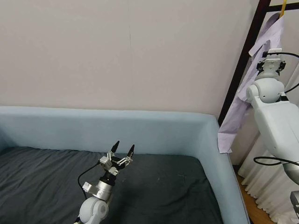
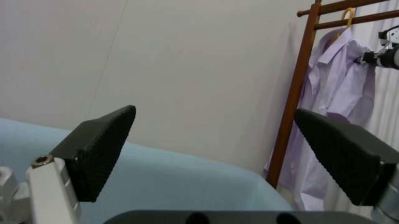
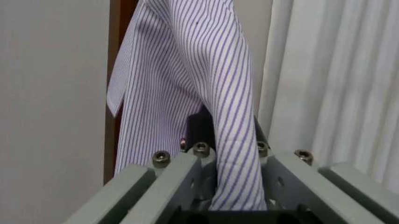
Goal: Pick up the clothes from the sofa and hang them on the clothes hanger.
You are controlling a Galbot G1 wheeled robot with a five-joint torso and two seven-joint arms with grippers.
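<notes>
Lilac pin-striped cotton shirt hangs from a slim yellow hanger, which is hooked near the top of a dark wooden clothes rack just past the right end of the sofa. No garment lies on the pale blue sofa with dark grey seat cushion.

Right gripper is raised at the rack and clamped on a fold of the shirt near the shoulder. The cloth runs straight down between its dark fingers.

Left gripper hovers low over the seat cushion near the middle of the sofa, jaws spread wide, holding nothing.

Hazards, as judged:
- If the arm draws back before the fingers part, the shirt would likely slide off the hanger, or the hook would lift off the rail.
- The fold sits deep in the jaws beside the bolt heads, so it could snag on release and follow the gripper out.
- A sideways pull could rock the rack or set the shirt swinging.
- White pleated curtain hangs just beside the shirt, and a wide retreat may catch it.
</notes>
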